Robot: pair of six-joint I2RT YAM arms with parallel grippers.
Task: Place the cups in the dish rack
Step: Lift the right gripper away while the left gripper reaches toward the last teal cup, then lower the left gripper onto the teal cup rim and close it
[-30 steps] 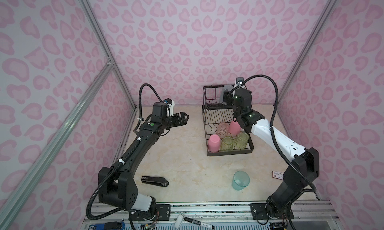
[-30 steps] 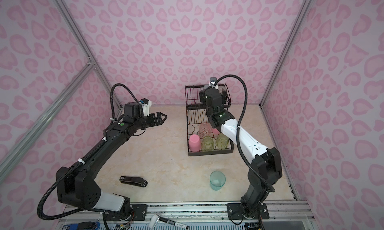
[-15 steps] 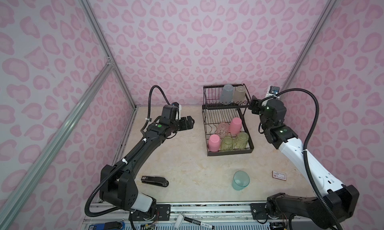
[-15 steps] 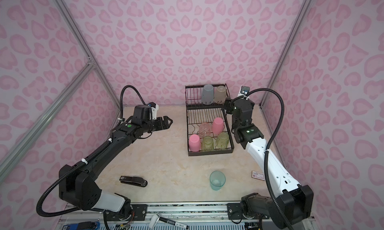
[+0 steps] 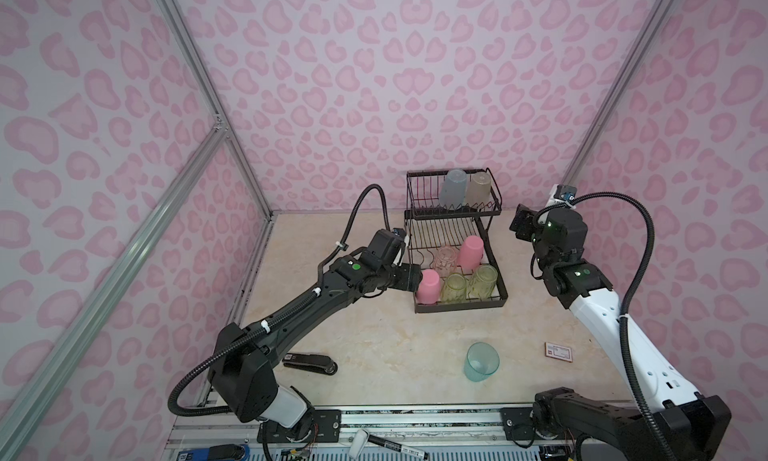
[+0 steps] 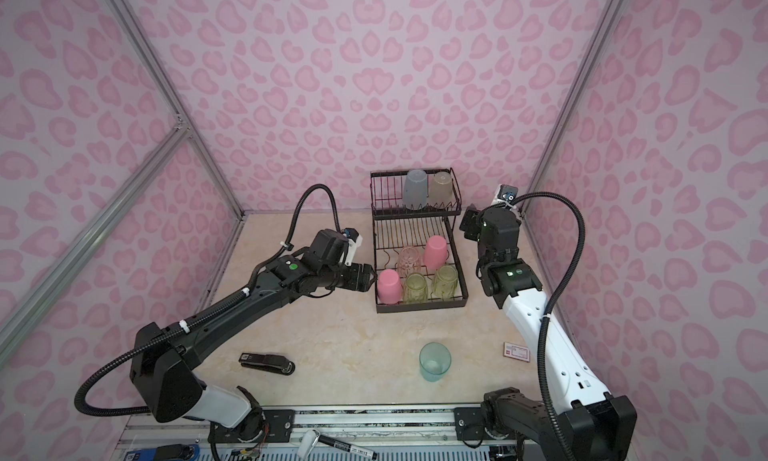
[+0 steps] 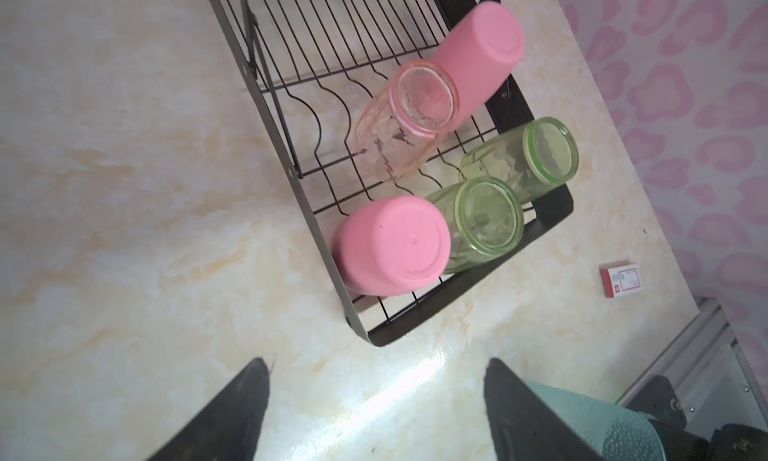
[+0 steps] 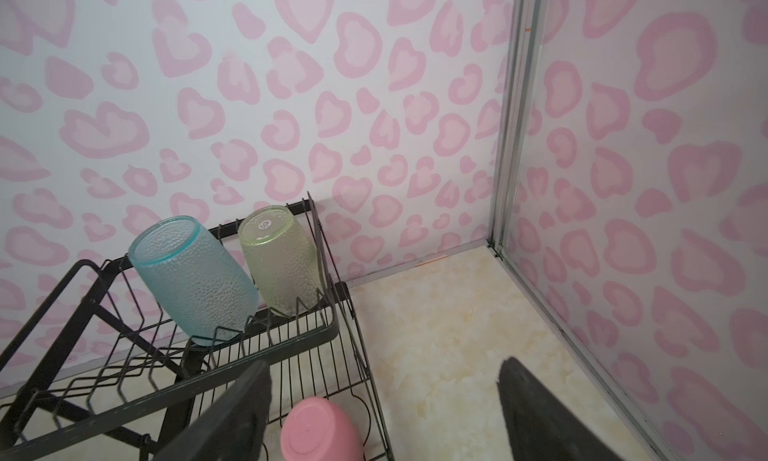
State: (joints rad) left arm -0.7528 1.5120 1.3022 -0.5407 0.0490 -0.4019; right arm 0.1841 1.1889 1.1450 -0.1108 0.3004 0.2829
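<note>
While we are hunting the last cup, target: upright translucent teal plastic tumbler (image 6: 434, 361), lower centre, outside black wire dish rack (image 6: 419, 307).
Nearer claw: left gripper (image 7: 376, 365), jaws standing apart, empty; target lying lower right of it.
Other claw: right gripper (image 8: 384, 365), likewise apart, empty.

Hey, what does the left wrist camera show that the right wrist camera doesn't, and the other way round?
Only the left wrist view: the lower tier with the front pink cup, two yellow-green cups and the clear orange-pink cup, plus the red card and the loose teal cup on the table.
Only the right wrist view: the upper basket holding a teal cup and a yellow-green cup.
Both: the rack, the rear pink cup and the table.
</note>
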